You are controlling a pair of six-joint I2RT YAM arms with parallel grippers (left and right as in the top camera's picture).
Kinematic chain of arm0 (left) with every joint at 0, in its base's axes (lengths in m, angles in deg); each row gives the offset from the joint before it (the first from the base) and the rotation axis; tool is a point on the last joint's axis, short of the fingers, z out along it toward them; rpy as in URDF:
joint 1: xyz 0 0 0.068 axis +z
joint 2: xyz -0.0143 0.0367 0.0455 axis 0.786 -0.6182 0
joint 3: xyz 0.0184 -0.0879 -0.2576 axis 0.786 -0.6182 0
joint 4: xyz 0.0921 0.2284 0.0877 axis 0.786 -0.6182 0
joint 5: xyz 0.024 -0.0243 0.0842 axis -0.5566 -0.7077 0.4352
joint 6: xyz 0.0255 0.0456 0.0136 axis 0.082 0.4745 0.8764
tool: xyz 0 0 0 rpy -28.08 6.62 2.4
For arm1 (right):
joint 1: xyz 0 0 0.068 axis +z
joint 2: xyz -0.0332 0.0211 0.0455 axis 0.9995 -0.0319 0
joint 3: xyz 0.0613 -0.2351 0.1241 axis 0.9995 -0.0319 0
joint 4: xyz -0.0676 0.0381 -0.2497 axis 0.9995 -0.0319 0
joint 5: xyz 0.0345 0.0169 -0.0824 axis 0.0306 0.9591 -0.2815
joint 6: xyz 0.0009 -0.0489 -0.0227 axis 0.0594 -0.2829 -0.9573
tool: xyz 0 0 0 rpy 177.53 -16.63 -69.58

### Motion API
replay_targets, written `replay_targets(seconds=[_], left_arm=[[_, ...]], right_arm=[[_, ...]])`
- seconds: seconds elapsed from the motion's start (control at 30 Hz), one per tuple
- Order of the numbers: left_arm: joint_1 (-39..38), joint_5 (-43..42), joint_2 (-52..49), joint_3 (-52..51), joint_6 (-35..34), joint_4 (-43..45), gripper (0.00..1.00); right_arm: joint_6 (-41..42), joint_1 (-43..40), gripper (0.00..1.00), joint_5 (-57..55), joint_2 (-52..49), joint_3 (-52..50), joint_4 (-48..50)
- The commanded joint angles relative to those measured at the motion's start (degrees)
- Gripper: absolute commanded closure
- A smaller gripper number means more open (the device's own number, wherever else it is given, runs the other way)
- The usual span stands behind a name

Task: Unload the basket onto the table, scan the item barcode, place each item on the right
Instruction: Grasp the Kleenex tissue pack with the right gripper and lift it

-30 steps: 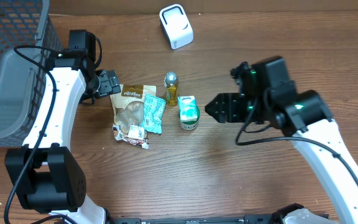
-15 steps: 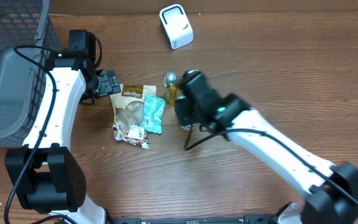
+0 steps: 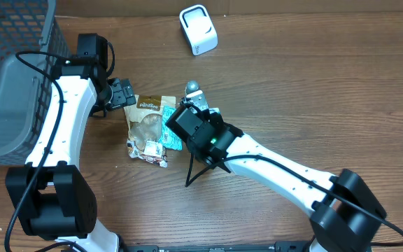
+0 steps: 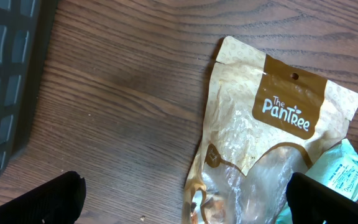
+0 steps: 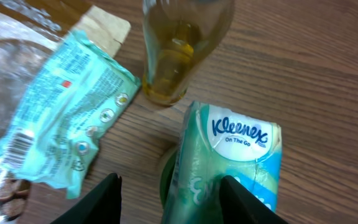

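On the wooden table (image 3: 327, 84), the right gripper (image 5: 174, 196) has its jaws apart above the Kleenex pack (image 5: 232, 165); it should close centred, without crushing.

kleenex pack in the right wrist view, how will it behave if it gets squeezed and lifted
Probably soft: the Kleenex pack has a creased film wrap, so it may dent between the fingers rather than resist. The tissue branding suggests it is light for its size. The wrap looks glossy, so it could slip in a loose grip.
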Motion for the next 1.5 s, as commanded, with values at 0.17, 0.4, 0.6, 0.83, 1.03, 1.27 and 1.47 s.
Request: replay_targets(seconds=[0.17,0.4,0.6,0.83,1.03,1.27,1.47], left_arm=[[-0.02,0.31,1.07,0.85,0.04,0.07,0.0],[-0.07,0.31,1.07,0.85,0.04,0.09,0.0],[-0.07,0.31,1.07,0.85,0.04,0.07,0.0],[-0.07,0.28,1.07,0.85,0.04,0.07,0.0],[-0.07,0.28,1.07,0.85,0.04,0.09,0.0],[-0.07,0.31,1.07,0.85,0.04,0.07,0.0],[-0.07,0.31,1.07,0.85,0.04,0.09,0.0]], right_arm=[[0.28,-0.09,0.72,-3.3,-1.4,1.01,-0.07],[0.33,-0.09,0.83,-3.28,-1.4,0.61,-0.44],[0.31,-0.09,0.83,-3.28,-1.4,0.2,-0.48],[0.28,-0.09,0.96,-3.3,-1.18,0.61,-0.92],[0.33,-0.39,0.97,-3.23,2.4,1.92,-0.94],[0.5,-5.25,0.97,6.82,12.28,2.16,-1.18],[0.46,-15.78,0.97,24.5,17.05,2.16,-4.94]])
